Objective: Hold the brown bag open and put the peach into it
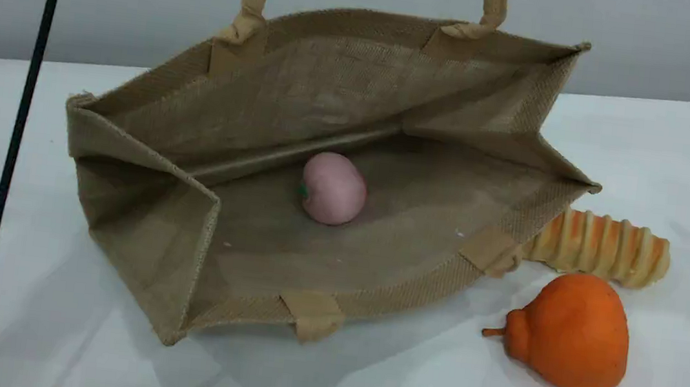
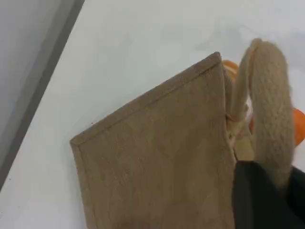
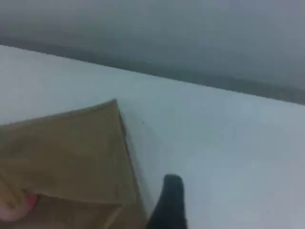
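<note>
The peach [image 1: 333, 188] lay inside the brown bag [image 1: 304, 91], whose mouth was held up by one handle [image 2: 267, 105] clamped in the left gripper [image 2: 259, 191]. The right gripper [image 3: 169, 202] appeared empty beside the bag, its spread indeterminate. Loosening the handle early would likely collapse the mouth.

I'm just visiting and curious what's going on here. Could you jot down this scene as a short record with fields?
bag: brown bag lying open on the white table, mouth toward the camera
upper handle: handle lifted, left gripper shut on it
peach: peach resting inside the bag
right gripper: right gripper above the table beside the bag, holding nothing
outside the bag: orange pear, ridged bread roll
</note>
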